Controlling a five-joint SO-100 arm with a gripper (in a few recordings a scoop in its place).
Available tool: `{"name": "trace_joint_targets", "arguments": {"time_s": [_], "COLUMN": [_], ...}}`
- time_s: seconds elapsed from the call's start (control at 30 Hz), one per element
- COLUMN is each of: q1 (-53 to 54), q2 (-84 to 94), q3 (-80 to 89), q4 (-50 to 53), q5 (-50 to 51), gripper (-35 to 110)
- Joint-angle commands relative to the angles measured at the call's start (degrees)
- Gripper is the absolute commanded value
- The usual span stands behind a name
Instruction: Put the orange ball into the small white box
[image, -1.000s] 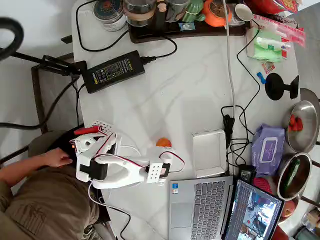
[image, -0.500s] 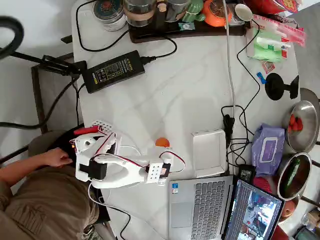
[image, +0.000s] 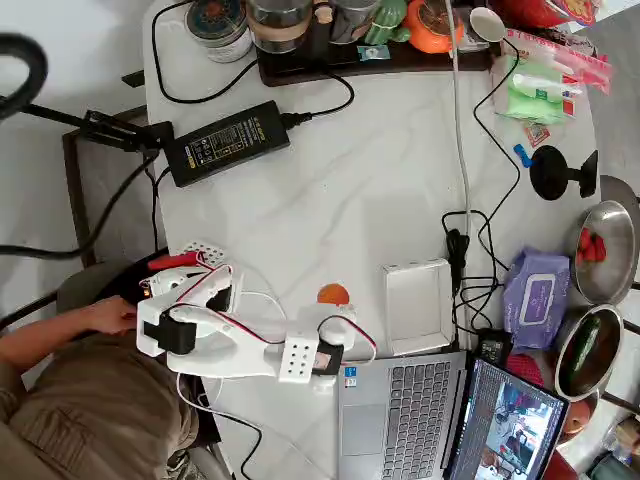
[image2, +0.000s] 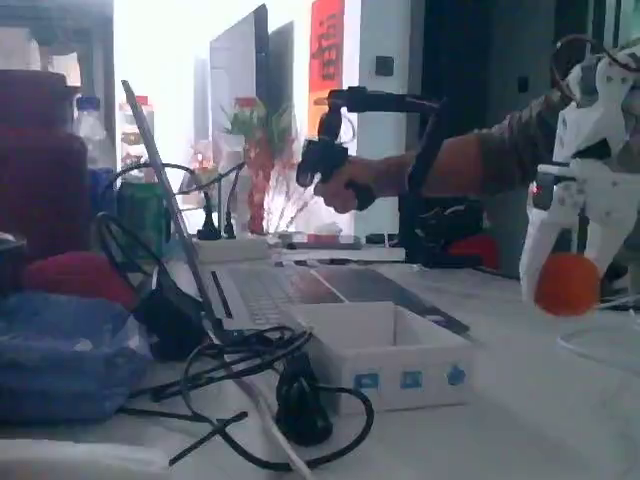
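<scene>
The orange ball (image: 333, 294) is a small smooth sphere just left of the small white box (image: 418, 305). My gripper (image: 336, 304) reaches in from the left and is shut on it, white fingers on both sides. In the fixed view the orange ball (image2: 567, 284) hangs a little above the tabletop between the white fingers (image2: 541, 252) of my gripper (image2: 569, 272). There the small white box (image2: 385, 355) sits empty, lower and to the left of the ball.
An open laptop (image: 400, 420) lies just below the box. Black cables (image: 470, 262) and a purple wipes pack (image: 537, 298) sit to the box's right, with steel bowls (image: 605, 250) beyond. A black power adapter (image: 227, 143) lies farther up the table. A person's arm (image: 60, 340) is at lower left.
The arm has changed pose and its wrist has shifted down and left. The ball has moved slightly right and down in the overhead view and looks a bit larger, lifted with the gripper.
</scene>
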Motion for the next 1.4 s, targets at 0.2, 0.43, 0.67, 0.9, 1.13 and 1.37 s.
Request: {"name": "trace_joint_targets", "arguments": {"time_s": [0.2,0.43,0.67,0.9,1.13,1.37], "q1": [0.5,0.4,0.9,0.4,0.4,-0.1], "q2": [1.8,0.3,-12.4,-17.4,-23.2,-26.9], "q3": [-12.1,-19.7,-28.1,-35.4,-40.5,-43.2], "q4": [6.7,7.2,6.8,6.8,6.6,6.5], "q5": [-0.8,-0.7,-0.7,-0.7,-0.7,-0.8], "gripper": [13,13,13,13,13,13]}}
